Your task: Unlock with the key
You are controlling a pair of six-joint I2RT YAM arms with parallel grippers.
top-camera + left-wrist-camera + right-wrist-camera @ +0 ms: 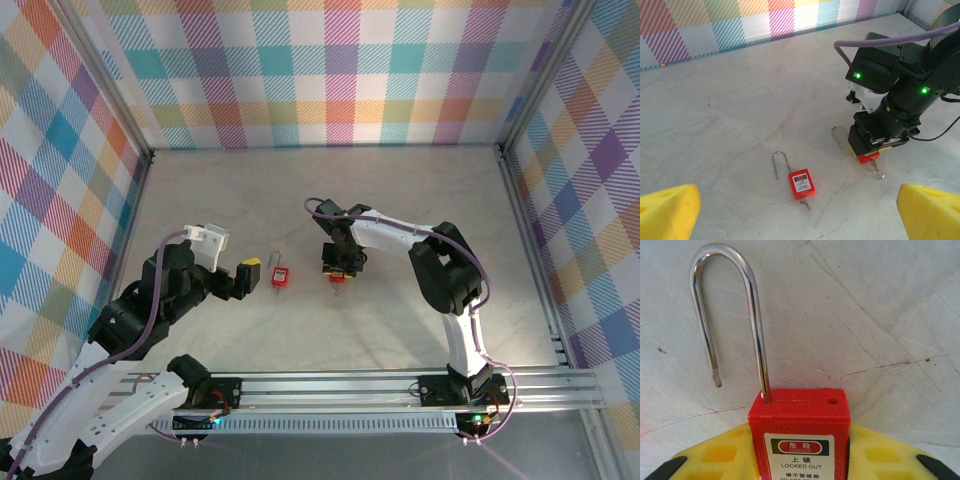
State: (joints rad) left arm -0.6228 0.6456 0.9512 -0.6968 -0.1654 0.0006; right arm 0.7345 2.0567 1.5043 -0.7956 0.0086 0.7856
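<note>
My right gripper (338,266) points down at centre frame, clamping the red padlock (799,415), whose shackle (758,340) has one end out of its hole. My left gripper (249,277) hovers left of centre, its fingers spread wide.

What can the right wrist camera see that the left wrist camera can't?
Right wrist view: up close, the label on the held padlock reads LOCKED OUT, and the shackle has its free end out of the hole. Left wrist view: a second padlock lying flat with a key, and the right gripper clamping the held one. Both: the held padlock and the table.
</note>
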